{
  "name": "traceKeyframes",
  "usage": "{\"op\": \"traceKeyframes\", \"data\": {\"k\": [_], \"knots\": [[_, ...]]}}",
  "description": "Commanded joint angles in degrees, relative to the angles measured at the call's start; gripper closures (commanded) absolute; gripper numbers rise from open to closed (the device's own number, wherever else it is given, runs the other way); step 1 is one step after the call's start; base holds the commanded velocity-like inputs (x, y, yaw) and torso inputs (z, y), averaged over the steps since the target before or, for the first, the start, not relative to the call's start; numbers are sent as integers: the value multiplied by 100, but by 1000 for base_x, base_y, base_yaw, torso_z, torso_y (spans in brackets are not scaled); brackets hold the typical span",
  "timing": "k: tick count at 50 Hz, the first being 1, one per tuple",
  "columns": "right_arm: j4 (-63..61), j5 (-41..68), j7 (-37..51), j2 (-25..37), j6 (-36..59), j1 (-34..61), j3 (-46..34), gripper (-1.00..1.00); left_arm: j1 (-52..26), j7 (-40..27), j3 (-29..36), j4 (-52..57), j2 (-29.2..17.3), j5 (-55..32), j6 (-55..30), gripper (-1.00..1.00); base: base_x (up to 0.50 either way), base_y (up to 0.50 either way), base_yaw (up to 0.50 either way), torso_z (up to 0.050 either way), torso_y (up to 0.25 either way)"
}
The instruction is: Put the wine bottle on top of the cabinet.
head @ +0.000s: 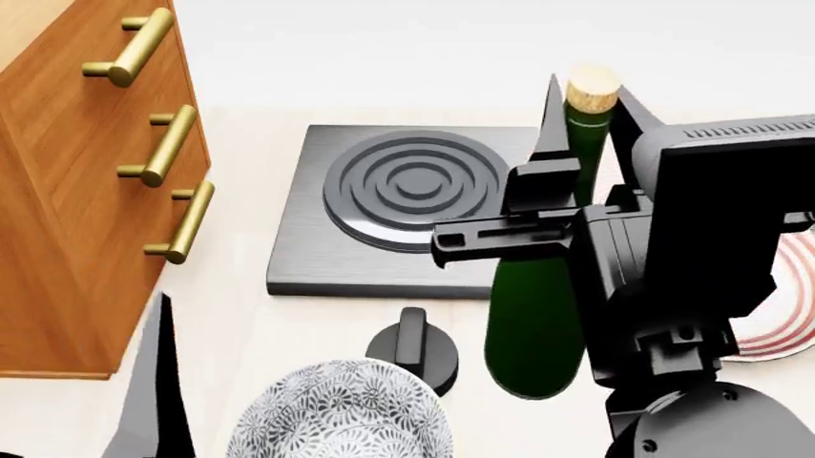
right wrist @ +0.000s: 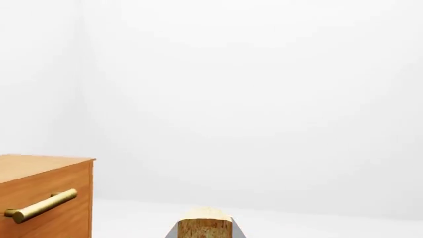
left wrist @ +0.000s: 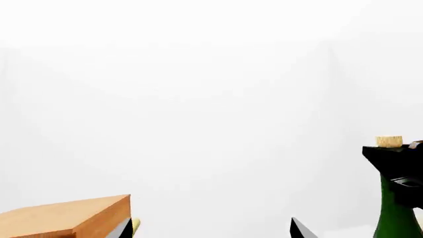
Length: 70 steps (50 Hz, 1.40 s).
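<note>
The wine bottle is dark green with a tan cork and stands upright beside the stove plate. My right gripper is shut on its neck just below the cork. In the right wrist view the cork sits between the tips of the right gripper. The reddish-brown cabinet with brass handles stands at the left. My left gripper is open and holds nothing; the cabinet's top corner and the bottle lie to either side of it. I cannot tell whether the bottle touches the table.
A black stove plate with round rings lies behind the bottle, with a black knob in front of it. A patterned grey bowl sits at the near edge. A red-striped plate shows behind the right arm.
</note>
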Motion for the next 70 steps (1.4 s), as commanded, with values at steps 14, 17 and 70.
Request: {"op": "traceKeyframes", "data": {"k": [14,17,70], "knots": [[122,190,-213,-528,92,466,-17,100,-699,674,692,-1059,-139,-1104,-551,-100,0,0,0,0,0],[151,108,-258,-528,30,443,-103,100,-887,697,811,-1304,-195,-1051,-655,-100,0,0,0,0,3],[-68,455,-22,-559,242,795,-205,100,-3143,451,1599,-4717,113,-1703,-553,-100,0,0,0,0,1]]}}
